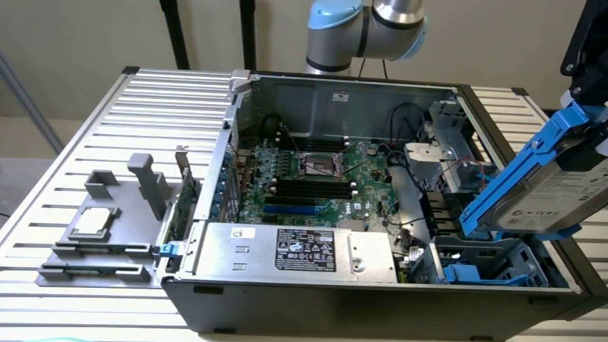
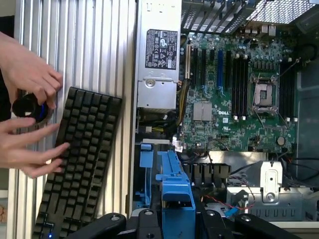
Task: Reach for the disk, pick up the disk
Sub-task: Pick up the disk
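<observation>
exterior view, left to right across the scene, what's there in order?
Grey fixture holding the small square chip → open computer case's side wall → motherboard → disk in its blue caddy, lifted above the drive bay at the exterior view's right.

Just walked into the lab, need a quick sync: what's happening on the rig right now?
The arm has the disk, a hard drive in a blue caddy, held tilted above the drive bay at the exterior view's right of the open PC case. In the wrist view the pincer is clamped on the caddy. Beside the case, a person's hands rest at a black keyboard, one on a round black knob.
</observation>
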Motion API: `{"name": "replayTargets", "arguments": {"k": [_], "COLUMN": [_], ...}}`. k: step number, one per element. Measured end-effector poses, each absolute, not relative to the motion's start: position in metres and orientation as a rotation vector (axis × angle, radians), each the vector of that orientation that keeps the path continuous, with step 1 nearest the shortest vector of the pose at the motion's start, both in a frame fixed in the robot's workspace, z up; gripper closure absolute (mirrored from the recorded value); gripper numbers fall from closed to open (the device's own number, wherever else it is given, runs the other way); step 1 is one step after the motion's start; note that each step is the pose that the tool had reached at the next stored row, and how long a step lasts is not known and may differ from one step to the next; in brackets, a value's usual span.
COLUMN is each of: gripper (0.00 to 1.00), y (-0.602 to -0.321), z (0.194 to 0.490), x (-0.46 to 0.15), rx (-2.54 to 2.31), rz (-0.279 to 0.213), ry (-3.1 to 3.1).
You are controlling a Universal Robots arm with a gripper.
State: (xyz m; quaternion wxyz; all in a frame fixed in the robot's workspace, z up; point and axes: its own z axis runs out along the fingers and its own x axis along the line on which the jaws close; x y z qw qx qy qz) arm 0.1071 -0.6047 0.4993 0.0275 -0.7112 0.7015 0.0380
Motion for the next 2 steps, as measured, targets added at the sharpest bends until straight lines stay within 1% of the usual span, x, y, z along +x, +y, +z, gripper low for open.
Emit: {"name": "replayTargets", "arguments": {"k": [2], "gripper": [0.67], "y": [-0.6047], "z": [0.4994], "x": [0.1071], "rx": [-2.196], "rz": [0.117], "ry": [2.166]}}
